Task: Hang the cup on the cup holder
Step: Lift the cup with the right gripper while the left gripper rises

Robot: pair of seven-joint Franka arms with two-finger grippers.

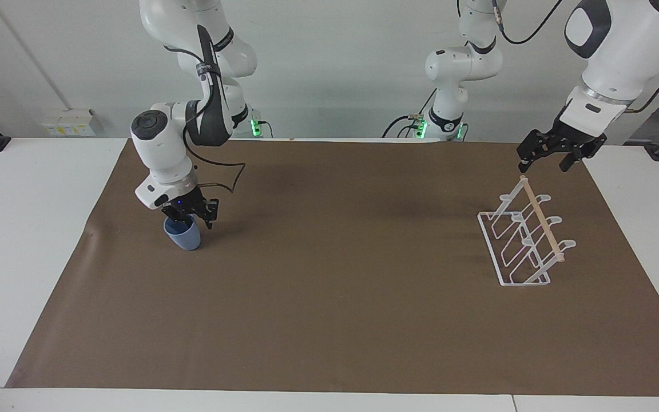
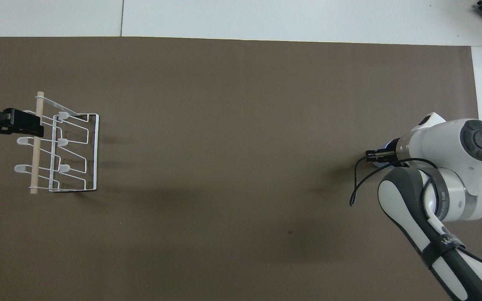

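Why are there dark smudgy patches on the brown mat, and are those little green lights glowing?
In the facing view, soft blurry shadows lie on the brown mat, darkest beside the cup; two green lights glow at the arm bases. In the overhead view, faint streaky shadows stretch from the cup holder, and the right arm's big joint hides most of the cup.

Two high cameras — facing and overhead (steeply down) — share the table (image 1: 329,274).

The right gripper (image 2: 373,156) covers the cup (image 2: 388,146); the cup holder (image 2: 63,148) stands well apart.
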